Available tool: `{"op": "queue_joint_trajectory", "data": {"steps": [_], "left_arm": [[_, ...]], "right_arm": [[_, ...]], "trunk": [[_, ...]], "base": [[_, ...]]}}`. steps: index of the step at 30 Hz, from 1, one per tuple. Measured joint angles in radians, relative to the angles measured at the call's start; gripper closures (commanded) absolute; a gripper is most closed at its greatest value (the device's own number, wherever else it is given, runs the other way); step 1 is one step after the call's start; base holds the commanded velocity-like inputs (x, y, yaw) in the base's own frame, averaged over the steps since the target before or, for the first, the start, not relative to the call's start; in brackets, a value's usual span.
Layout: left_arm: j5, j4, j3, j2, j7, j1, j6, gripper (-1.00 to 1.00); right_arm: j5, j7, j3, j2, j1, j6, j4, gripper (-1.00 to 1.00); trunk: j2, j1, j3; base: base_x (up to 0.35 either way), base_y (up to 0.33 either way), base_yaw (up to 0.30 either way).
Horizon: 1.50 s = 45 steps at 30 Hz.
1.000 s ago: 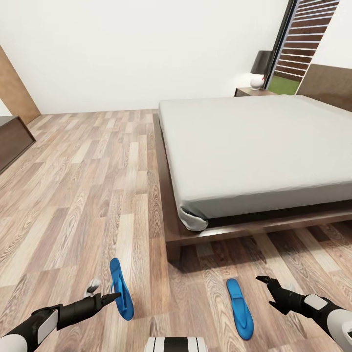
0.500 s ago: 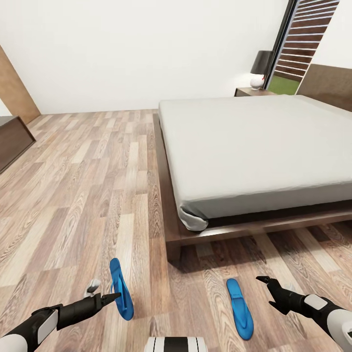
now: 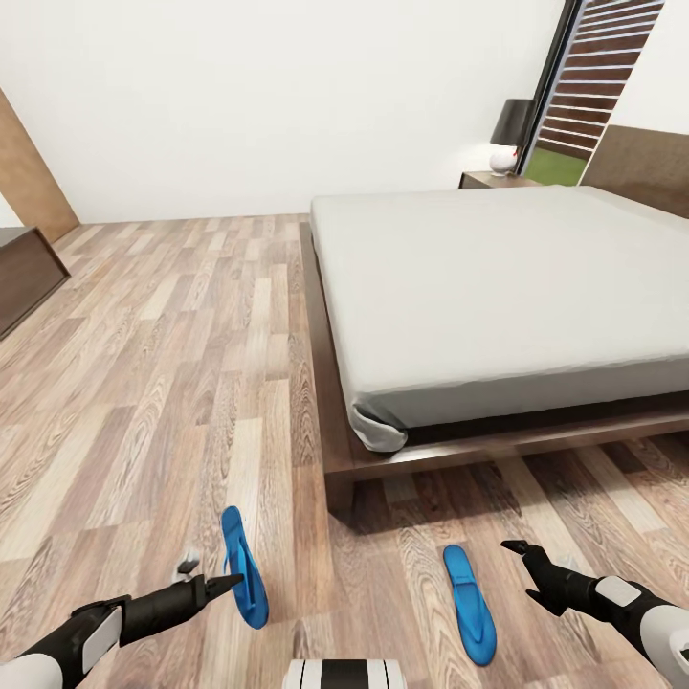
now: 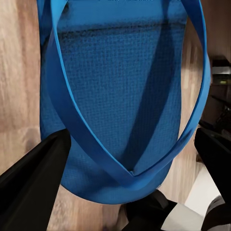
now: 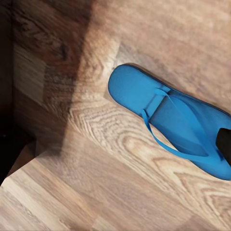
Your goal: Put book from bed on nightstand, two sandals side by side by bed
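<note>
Blue rubber sandals are near the bed [image 3: 335,450]: left sandal [image 3: 242,566] tipped up between the left gripper [image 3: 206,574] fingers, held; right sandal [image 3: 469,603] flat on the wood-plank floor beside the open, empty right gripper [image 3: 522,574].

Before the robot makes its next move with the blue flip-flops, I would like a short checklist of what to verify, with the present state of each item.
1. Left gripper closed on the left bright blue flip-flop: ok; the sandal lies between the fingers in the left wrist view.
2. Grip closed on it: ok.
3. Right gripper open, holding nothing: ok.
4. Right bright blue flip-flop flat on the wood-plank floor: ok.
5. Sandals side by side: not ok, a wide gap.
6. Near the dark-brown wooden bed: ok.
</note>
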Motion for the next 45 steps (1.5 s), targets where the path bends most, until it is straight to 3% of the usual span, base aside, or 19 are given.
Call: {"op": "queue_joint_trajectory", "data": {"steps": [6, 10, 15, 19, 32, 36, 38, 41, 45], "left_arm": [[-0.003, -0.001, -0.001, -0.041, 0.002, 0.0, 0.006, 1.0], [-0.004, -0.002, -0.002, -0.087, 0.03, 0.0, 0.008, 1.0], [0.0, -0.031, -0.001, -0.157, 0.176, 0.0, 0.01, 1.0], [0.002, -0.069, -0.001, -0.199, 0.244, 0.0, 0.012, 1.0], [0.009, -0.09, 0.011, -0.246, 0.302, 0.0, 0.059, 1.0], [0.011, -0.089, 0.09, -0.304, 0.391, 0.0, 0.066, 1.0], [0.016, -0.09, 0.14, -0.349, 0.429, 0.0, 0.067, 1.0], [0.017, -0.09, 0.166, -0.386, 0.45, 0.0, 0.066, 1.0], [0.018, -0.088, 0.177, -0.404, 0.458, 0.0, 0.066, 1.0]], "right_arm": [[0.0, 0.001, -0.002, -0.001, 0.0, 0.001, 0.0, -1.0], [-0.002, 0.001, -0.006, -0.002, 0.0, 0.002, 0.0, -1.0], [-0.007, 0.003, -0.009, -0.006, 0.0, -0.002, 0.001, -1.0], [-0.009, 0.001, -0.009, -0.008, 0.0, -0.003, 0.001, -1.0], [-0.008, -0.009, -0.006, -0.01, 0.0, -0.005, 0.002, -1.0], [-0.009, -0.037, -0.006, -0.01, 0.0, -0.004, 0.002, -1.0], [-0.009, -0.046, -0.005, -0.009, 0.0, -0.004, 0.002, -1.0], [-0.009, -0.05, -0.006, -0.01, 0.0, -0.002, 0.002, -1.0], [-0.009, -0.051, -0.007, -0.011, 0.0, 0.001, 0.002, -1.0]], "trunk": [[0.0, 0.0, 0.0], [0.0, 0.0, 0.0], [0.0, 0.0, 0.0], [0.0, 0.0, 0.0], [0.0, 0.0, 0.0], [0.0, 0.0, 0.0], [0.0, 0.0, 0.0], [0.0, 0.0, 0.0], [0.0, 0.0, 0.0]], "base": [[0.0, 0.0, 0.0], [0.0, 0.0, 0.0], [0.0, 0.0, 0.0], [0.0, 0.0, 0.0], [0.0, 0.0, 0.0], [0.0, 0.0, 0.0], [0.0, 0.0, 0.0], [0.0, 0.0, 0.0], [0.0, 0.0, 0.0]]}}
